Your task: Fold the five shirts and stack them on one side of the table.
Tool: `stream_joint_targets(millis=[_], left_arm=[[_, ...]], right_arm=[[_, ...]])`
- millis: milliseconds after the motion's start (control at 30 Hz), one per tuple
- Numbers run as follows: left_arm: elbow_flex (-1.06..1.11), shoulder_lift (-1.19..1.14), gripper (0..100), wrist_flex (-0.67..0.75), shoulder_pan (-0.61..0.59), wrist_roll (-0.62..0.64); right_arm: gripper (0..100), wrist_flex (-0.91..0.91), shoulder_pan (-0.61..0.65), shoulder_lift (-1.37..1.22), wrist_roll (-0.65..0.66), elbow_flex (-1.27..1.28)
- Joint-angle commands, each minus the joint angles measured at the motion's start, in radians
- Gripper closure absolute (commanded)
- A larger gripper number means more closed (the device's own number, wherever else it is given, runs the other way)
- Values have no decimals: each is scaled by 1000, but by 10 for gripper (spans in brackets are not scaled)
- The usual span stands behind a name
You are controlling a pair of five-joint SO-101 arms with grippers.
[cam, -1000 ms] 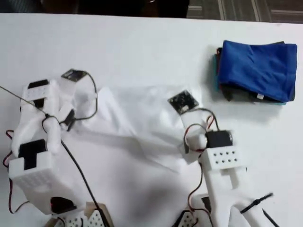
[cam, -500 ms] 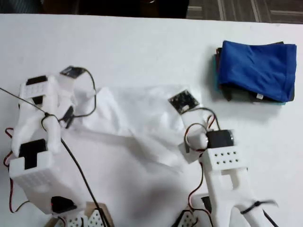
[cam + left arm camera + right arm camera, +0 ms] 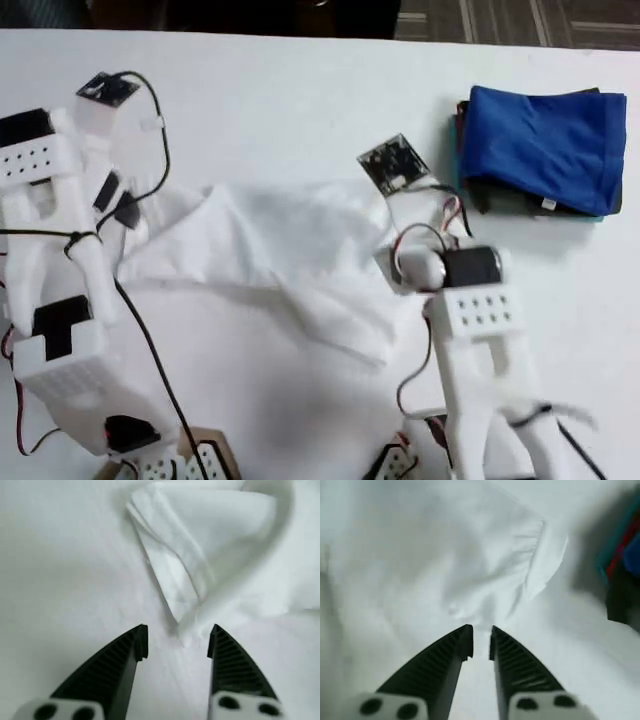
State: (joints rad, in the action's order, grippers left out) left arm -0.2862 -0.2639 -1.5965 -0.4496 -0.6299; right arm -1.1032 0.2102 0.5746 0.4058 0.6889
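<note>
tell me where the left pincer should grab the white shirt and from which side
Take the white shirt by the hemmed corner that points at the left pincer. Come in low over the table from the shirt's left edge. There the layers taper to a thin point just ahead of the open jaws, while further in the cloth looks bunched and thicker.

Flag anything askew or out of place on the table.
The white shirt lies rumpled mid-table, its folds uneven and one corner flipped over. In the folded stack, darker layers poke out unevenly under the blue shirt. Nothing looks spilled or torn.
</note>
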Motion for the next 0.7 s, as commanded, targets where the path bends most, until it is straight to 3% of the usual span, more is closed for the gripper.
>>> stream_joint_targets(millis=[0, 67, 267, 467, 667], left_arm=[[-36, -9, 991, 49, 89, 49], [-41, -40, 941, 83, 141, 87], [-45, -199, 970, 201, 201, 98], [-45, -304, 970, 330, 133, 91], [-47, -330, 970, 443, 78, 89]], right_arm=[[978, 88, 28, -163, -55, -123], [980, 88, 56, -283, -69, -230], [980, 7, 124, -651, -109, -572], [979, -33, 125, -967, -106, -784], [979, -38, 44, -1199, -103, -954]])
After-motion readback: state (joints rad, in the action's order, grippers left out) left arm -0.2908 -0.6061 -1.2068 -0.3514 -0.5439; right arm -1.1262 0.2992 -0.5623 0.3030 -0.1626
